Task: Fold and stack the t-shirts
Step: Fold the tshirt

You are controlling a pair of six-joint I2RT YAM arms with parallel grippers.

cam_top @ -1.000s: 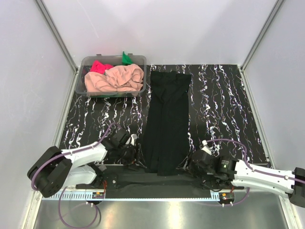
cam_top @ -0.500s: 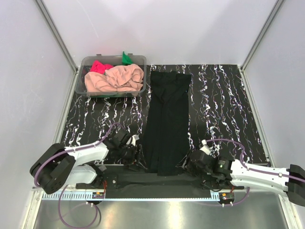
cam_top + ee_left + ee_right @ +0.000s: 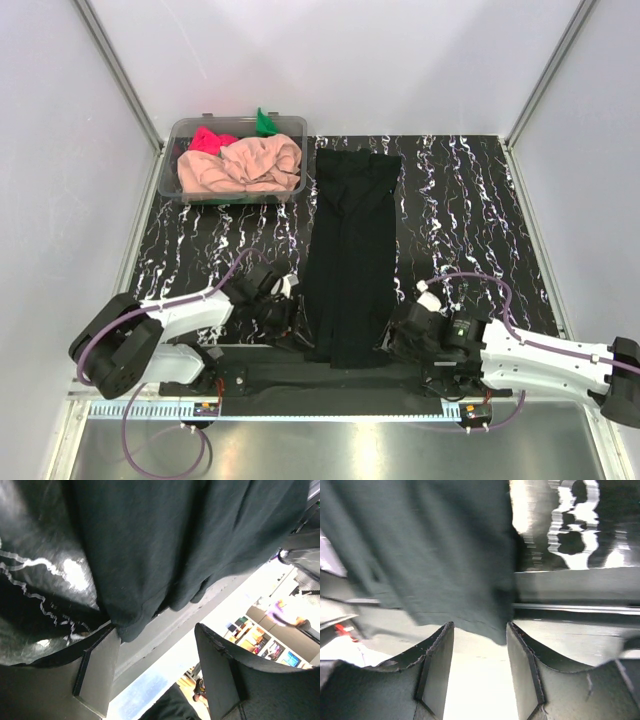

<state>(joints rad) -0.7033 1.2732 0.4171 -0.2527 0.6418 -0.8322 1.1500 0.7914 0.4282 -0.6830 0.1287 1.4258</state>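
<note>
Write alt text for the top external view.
A black t-shirt lies in a narrow strip down a black marbled table, the left claw and right claw at either side of its near end. A clear tub at far left holds peach-pink, pink-red and green shirts.

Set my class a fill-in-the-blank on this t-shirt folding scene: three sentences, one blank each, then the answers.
1. The t-shirt spread long and flat on the table is ____ in colour.
2. The clear tub stands at the table's far ____ corner.
3. The left claw and right claw both sit at that shirt's near end with jaws ____.
Answers: black; left; open.
</note>
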